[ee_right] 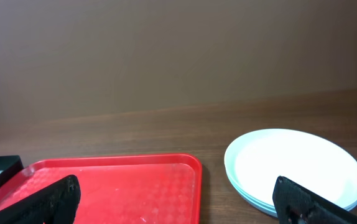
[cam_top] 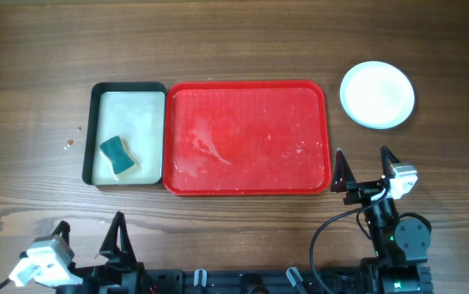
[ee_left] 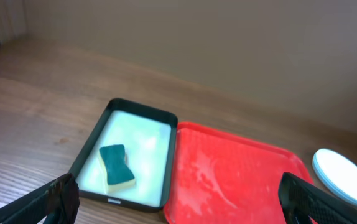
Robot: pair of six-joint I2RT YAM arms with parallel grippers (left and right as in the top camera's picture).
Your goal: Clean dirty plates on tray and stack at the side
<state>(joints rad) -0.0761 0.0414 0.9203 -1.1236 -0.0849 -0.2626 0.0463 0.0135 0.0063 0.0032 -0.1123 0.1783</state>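
The plates sit in one stack on the table at the far right, white one on top, pale turquoise rims below it; the stack also shows in the right wrist view and the left wrist view. The red tray lies in the middle, holding no plates, with pale wet smears; it shows in the left wrist view and the right wrist view. My left gripper is open and empty near the front left edge. My right gripper is open and empty, just right of the tray's front corner.
A black-rimmed tray with a pale inside touches the red tray's left side and holds a green and yellow sponge. A small reddish speck lies on the wood left of it.
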